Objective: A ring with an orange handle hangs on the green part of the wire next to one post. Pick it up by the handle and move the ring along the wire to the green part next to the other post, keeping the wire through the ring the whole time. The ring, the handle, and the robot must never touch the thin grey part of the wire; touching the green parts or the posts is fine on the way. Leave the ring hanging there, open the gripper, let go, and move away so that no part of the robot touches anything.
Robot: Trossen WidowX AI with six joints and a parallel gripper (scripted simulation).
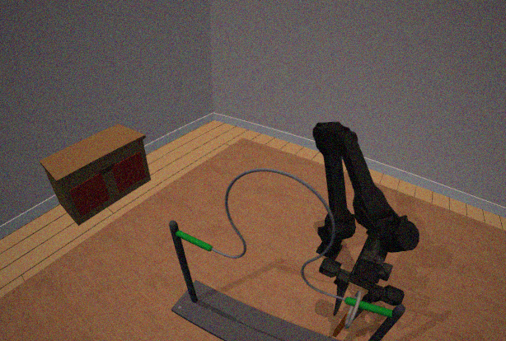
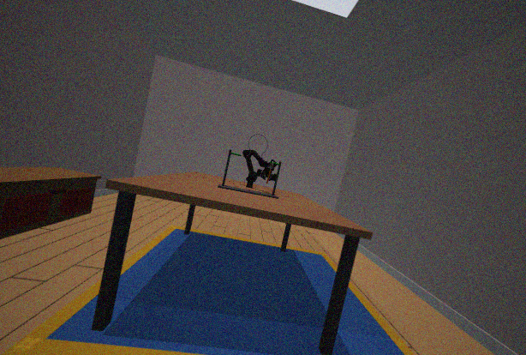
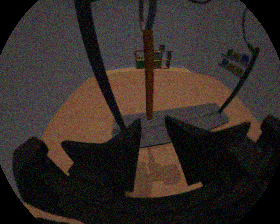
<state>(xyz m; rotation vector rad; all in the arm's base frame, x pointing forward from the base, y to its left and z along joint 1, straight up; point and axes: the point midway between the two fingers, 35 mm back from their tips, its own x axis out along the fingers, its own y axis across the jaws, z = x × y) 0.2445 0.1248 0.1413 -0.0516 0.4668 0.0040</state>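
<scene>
The grey ring hangs around the green part beside the right post, with the wire through it. Its orange handle points down from the ring. My gripper is open. In the wrist view the handle's lower end shows just beyond the gap between the fingertips, with neither finger closed on it. The fingers are on the arm's side of the ring, below the green part. Whether a finger touches the handle is hard to tell.
The thin grey wire rises in a tall loop left of the gripper and ends at the other green part on the left post. A grey base joins the posts. A cabinet stands far off.
</scene>
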